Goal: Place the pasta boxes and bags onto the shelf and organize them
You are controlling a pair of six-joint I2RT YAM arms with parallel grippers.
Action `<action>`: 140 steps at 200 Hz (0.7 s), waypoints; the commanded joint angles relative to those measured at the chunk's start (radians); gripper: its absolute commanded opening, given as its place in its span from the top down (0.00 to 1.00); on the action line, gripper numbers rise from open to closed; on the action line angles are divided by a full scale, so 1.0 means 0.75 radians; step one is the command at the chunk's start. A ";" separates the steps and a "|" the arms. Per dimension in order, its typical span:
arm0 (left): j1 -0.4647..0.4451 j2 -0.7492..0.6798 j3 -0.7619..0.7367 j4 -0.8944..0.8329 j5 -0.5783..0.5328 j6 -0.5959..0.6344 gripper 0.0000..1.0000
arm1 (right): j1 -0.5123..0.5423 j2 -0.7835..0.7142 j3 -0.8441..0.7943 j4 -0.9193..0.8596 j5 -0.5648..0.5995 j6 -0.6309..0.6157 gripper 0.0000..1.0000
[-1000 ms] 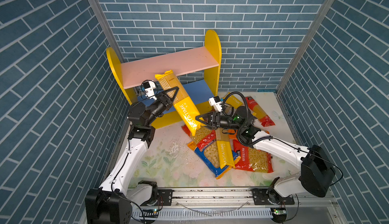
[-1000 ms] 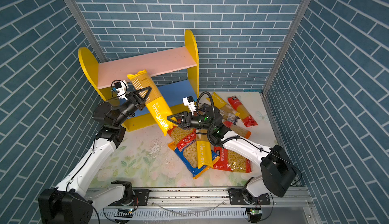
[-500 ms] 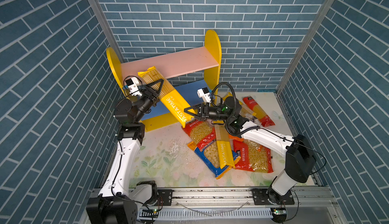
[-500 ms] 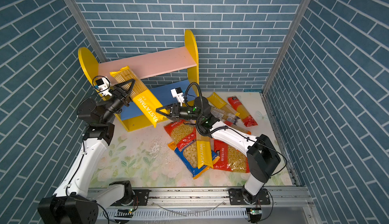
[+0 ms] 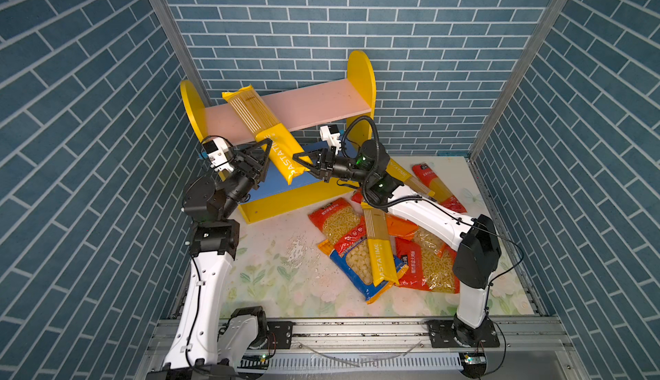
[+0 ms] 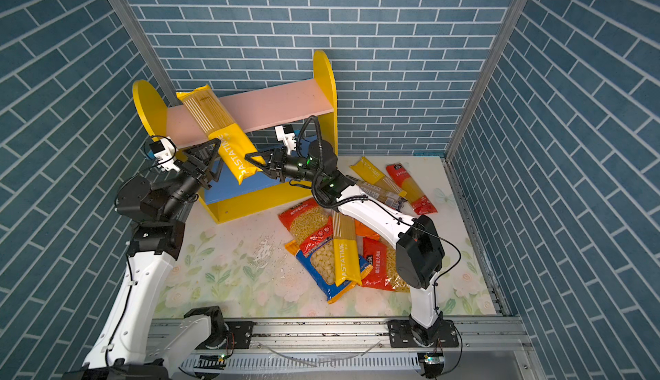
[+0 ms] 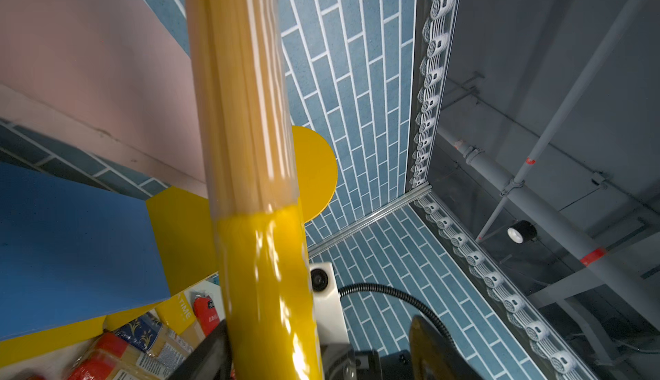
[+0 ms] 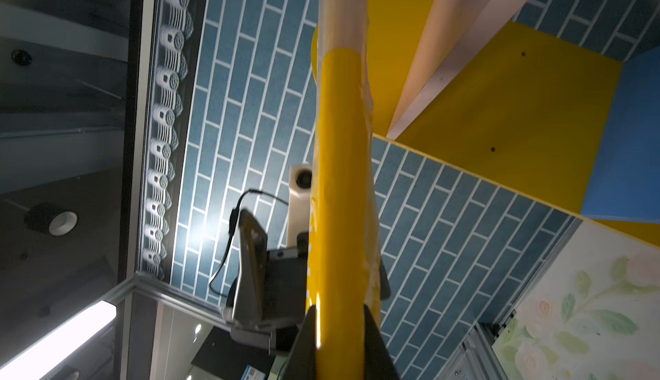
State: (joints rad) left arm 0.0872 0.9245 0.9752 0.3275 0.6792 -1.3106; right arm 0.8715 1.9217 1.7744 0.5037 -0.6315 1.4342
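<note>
- The yellow spaghetti pack (image 5: pixel 255 116) is no longer hanging in front of the shelf (image 5: pixel 360 85) as it was a second ago. Its clear end is now lying across the pink upper board (image 5: pixel 321 105), toward that board's left end. Its printed end is overhanging the front edge, sloping down above the blue lower board (image 5: pixel 275 183).
- Right pincer (image 5: pixel 301 162): having come across from the heap, it is clamping the pack's low printed end, one finger on each side.
- Left pincer (image 5: pixel 266 160): having let go, it is standing wide apart, straddling the pack's middle, with one finger just beside the wrapper.
- Shelf: standing at the far left corner of the bench (image 5: pixel 271 289).
- Short-pasta bags (image 5: pixel 334 219): lying heaped right of the bench's centre, with a second yellow spaghetti pack (image 5: pixel 378 253) resting on top.
- Long packs (image 5: pixel 437 185): lying toward the far right corner.
</note>
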 commanded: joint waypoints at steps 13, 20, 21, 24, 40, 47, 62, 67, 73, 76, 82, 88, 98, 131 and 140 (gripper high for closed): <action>0.002 -0.076 -0.023 -0.073 0.023 0.088 0.17 | 0.011 0.076 0.270 -0.114 0.300 -0.086 0.98; 0.003 -0.072 -0.011 -0.088 0.023 0.097 0.17 | 0.021 0.103 0.334 -0.187 0.316 -0.104 0.98; 0.004 -0.070 -0.008 -0.090 0.023 0.098 0.16 | 0.021 0.107 0.344 -0.197 0.318 -0.106 0.98; 0.004 -0.067 -0.002 -0.099 0.022 0.103 0.17 | 0.026 0.120 0.374 -0.230 0.322 -0.117 0.98; 0.019 -0.042 0.037 -0.158 0.011 0.122 0.16 | 0.045 0.199 0.558 -0.414 0.330 -0.138 0.98; 0.025 -0.033 0.052 -0.195 0.002 0.127 0.16 | 0.052 0.236 0.629 -0.456 0.331 -0.138 0.98; 0.038 -0.038 0.069 -0.243 -0.018 0.143 0.17 | 0.066 0.305 0.776 -0.543 0.334 -0.128 0.98; 0.043 -0.048 0.082 -0.280 -0.024 0.162 0.17 | 0.072 0.325 0.824 -0.582 0.339 -0.132 0.98; 0.051 -0.057 0.105 -0.349 -0.033 0.199 0.17 | 0.079 0.349 0.884 -0.631 0.346 -0.140 0.98; 0.054 -0.063 0.118 -0.391 -0.041 0.221 0.16 | 0.082 0.352 0.915 -0.653 0.349 -0.147 0.98; 0.059 -0.074 0.146 -0.473 -0.061 0.265 0.16 | 0.089 0.404 0.977 -0.700 0.356 -0.157 0.98; 0.060 -0.079 0.174 -0.552 -0.082 0.316 0.15 | 0.095 0.438 1.038 -0.745 0.362 -0.164 0.98; 0.061 -0.078 0.203 -0.617 -0.107 0.355 0.13 | 0.105 0.488 1.126 -0.793 0.370 -0.166 0.97; 0.093 -0.032 0.205 -0.552 -0.120 0.287 0.01 | 0.115 0.573 1.239 -0.821 0.355 -0.126 0.84; 0.100 -0.009 0.205 -0.509 -0.120 0.245 0.01 | 0.114 0.570 1.235 -0.823 0.340 -0.139 0.76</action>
State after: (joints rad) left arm 0.1406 0.8822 1.1145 -0.0643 0.6064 -1.1103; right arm 0.9516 2.3421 2.6286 -0.1349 -0.3759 1.3899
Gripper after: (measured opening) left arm 0.986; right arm 0.174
